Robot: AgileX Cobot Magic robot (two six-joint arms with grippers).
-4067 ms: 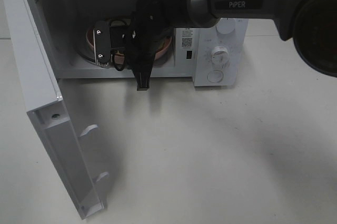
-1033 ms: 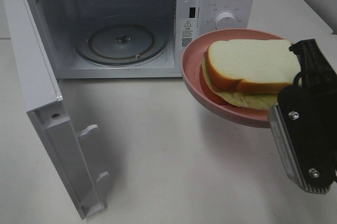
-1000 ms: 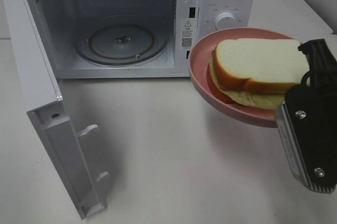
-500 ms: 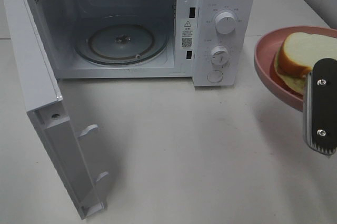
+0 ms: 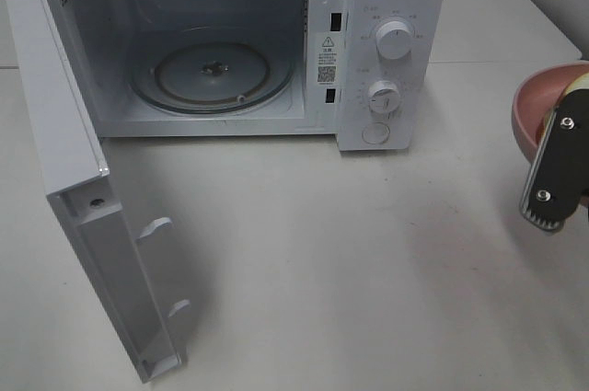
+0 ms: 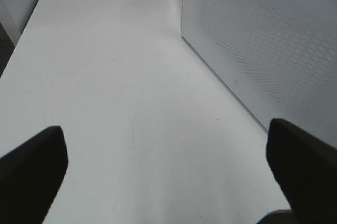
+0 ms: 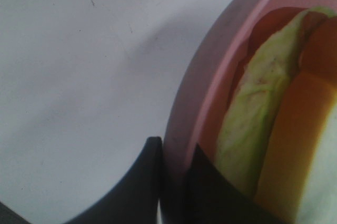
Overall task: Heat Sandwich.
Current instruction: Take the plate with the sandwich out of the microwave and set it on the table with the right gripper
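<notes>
High camera looks down at the open microwave (image 5: 239, 41) front; left wrist skims the table (image 6: 121, 76) beside its side; right wrist hugs the plate (image 7: 200, 103) rim.

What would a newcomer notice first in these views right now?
The white microwave at the back of the table, its door swung wide open on the left and the glass turntable bare. At the far right edge, the right tool grips the rim of the pink plate carrying the sandwich.

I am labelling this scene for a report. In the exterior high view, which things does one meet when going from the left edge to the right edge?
open microwave door → glass turntable → control knobs → pink plate → right gripper, shut on the plate's rim.
</notes>
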